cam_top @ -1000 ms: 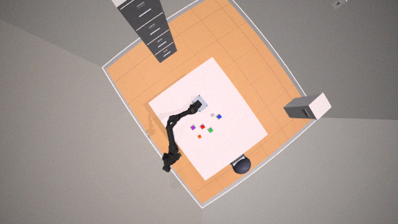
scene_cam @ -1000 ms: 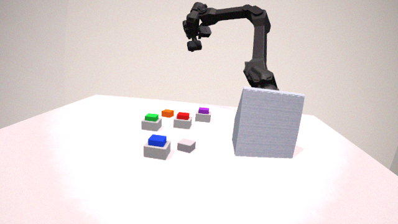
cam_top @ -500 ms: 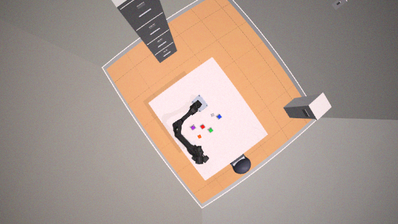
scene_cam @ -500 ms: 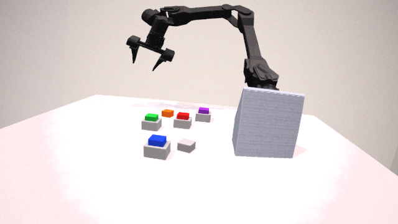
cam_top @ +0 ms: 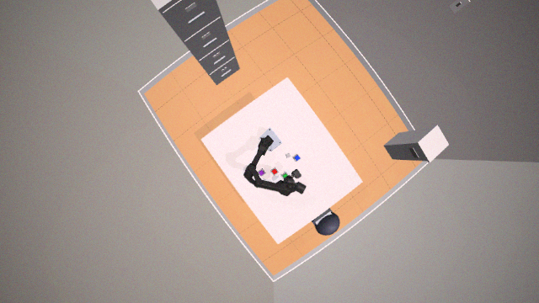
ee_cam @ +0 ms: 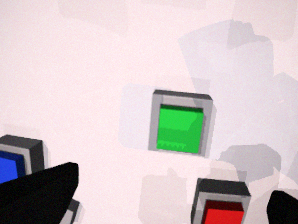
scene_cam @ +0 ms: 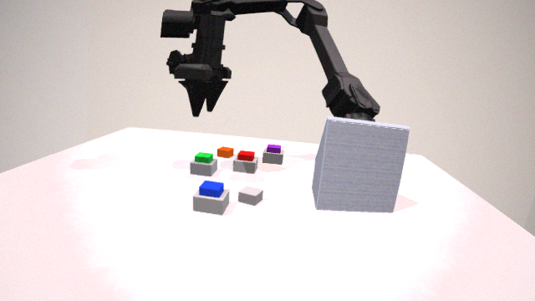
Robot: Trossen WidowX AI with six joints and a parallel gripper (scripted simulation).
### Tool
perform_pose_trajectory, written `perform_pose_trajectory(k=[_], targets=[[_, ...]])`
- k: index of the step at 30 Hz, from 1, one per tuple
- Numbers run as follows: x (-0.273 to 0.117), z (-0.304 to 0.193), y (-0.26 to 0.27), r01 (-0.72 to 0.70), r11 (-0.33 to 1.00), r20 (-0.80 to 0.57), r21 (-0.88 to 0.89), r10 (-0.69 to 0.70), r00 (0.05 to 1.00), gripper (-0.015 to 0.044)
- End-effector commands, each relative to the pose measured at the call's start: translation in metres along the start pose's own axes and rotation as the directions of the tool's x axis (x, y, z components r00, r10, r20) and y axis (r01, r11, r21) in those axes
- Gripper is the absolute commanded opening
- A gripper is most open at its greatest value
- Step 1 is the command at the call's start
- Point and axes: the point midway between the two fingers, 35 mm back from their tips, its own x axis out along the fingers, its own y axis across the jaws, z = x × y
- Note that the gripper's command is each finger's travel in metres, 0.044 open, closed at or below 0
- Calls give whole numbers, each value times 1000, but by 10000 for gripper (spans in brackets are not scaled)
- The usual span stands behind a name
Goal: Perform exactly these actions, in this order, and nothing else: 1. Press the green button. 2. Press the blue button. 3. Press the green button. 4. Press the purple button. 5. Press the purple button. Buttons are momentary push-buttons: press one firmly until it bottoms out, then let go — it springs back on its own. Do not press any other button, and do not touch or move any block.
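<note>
The green button (cam_top: 285,175) (scene_cam: 204,157) (ee_cam: 180,130) stands raised in its grey housing and lies near the middle of the wrist view. The blue button (cam_top: 296,157) (scene_cam: 211,189) (ee_cam: 8,168) is raised too, cut off at the left edge of the wrist view. The purple button (cam_top: 261,172) (scene_cam: 273,148) is raised, beyond the red one, and outside the wrist view. My gripper (scene_cam: 202,113) (ee_cam: 174,189) points down, open and empty, well above the buttons and touching none. In the wrist view the green button shows a little above the line between the fingertips.
A red button (cam_top: 274,172) (scene_cam: 246,155) (ee_cam: 223,216) stands between green and purple. An orange block (scene_cam: 225,152) lies behind the green and red buttons. A light grey block (cam_top: 288,156) (scene_cam: 251,196) lies beside the blue button. A large grey-blue box (scene_cam: 359,167) stands by the arm's base.
</note>
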Motion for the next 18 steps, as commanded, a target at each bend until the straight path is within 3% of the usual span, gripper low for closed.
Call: perform_pose_trajectory(k=[1,7,15,18], targets=[[0,-4,-2,3,1000,-19,-31,-3,1000,400],[59,-5,-3,4,1000,-19,-31,-5,1000,242],[61,-6,-3,5,1000,-18,-30,-6,1000,32],[61,-6,-3,5,1000,-18,-30,-6,1000,20]])
